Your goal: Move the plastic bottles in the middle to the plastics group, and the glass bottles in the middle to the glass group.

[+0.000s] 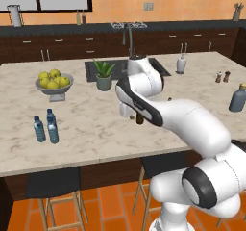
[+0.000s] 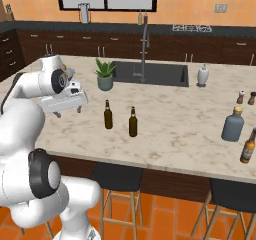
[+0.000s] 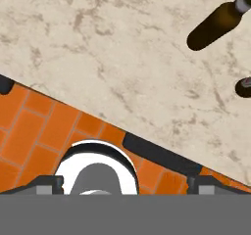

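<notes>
Two dark brown glass bottles [image 2: 108, 115] [image 2: 133, 122] stand upright in the middle of the marble island. In the hand view they lie at the upper right [image 3: 215, 26] [image 3: 243, 87]. My gripper [image 2: 68, 111] hangs open and empty above the counter, left of the brown bottles and apart from them, its fingertips [image 3: 49, 182] spread wide. The plastics group [image 1: 48, 126], three small clear water bottles with blue caps, stands at the island's left front. The glass group is the squat grey-blue bottle [image 2: 233, 125] at the right, with another brown bottle [image 2: 247, 146] beside it.
A bowl of yellow-green fruit [image 1: 54, 83] stands behind the water bottles. A potted plant [image 2: 105, 75] sits by the sink [image 2: 150, 73]. A white dispenser [image 2: 202, 76] and two shakers [image 2: 246, 97] are at the back right. Stools [image 2: 117, 179] stand below the counter's front edge [image 3: 157, 153].
</notes>
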You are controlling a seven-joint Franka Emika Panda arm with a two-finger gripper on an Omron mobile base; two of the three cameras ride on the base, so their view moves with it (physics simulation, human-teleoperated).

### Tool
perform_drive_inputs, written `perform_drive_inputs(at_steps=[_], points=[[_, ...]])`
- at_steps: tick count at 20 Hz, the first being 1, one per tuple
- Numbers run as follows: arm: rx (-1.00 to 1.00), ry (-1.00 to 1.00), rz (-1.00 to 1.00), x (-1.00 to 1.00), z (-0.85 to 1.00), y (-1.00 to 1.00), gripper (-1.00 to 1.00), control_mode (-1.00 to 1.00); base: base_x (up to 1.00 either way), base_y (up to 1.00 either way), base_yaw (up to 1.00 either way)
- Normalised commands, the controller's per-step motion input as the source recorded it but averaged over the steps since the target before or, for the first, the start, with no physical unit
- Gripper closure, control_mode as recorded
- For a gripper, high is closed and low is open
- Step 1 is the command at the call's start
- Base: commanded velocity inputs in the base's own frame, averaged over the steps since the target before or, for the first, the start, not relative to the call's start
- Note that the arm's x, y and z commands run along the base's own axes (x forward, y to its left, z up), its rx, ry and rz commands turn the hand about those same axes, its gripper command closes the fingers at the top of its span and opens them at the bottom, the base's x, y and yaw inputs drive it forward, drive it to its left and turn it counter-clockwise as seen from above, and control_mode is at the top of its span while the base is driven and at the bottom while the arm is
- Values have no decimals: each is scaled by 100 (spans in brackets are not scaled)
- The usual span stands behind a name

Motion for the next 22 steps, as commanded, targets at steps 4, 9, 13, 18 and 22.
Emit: perform_drive_inputs(at_steps=[4, 9, 13, 18, 22], points=[[-9, 3, -9, 0, 58, -100, -100, -100, 0, 0, 0], [17, -1, -8, 0, 1, -100, -100, -100, 0, 0, 0], [27, -4, -7, 0, -2, -100, -100, -100, 0, 0, 0], [13, -5, -3, 0, -6, -92, -100, -100, 0, 0, 0], [-4, -6, -1, 25, -2, -29, -100, -100, 0, 0, 0]])
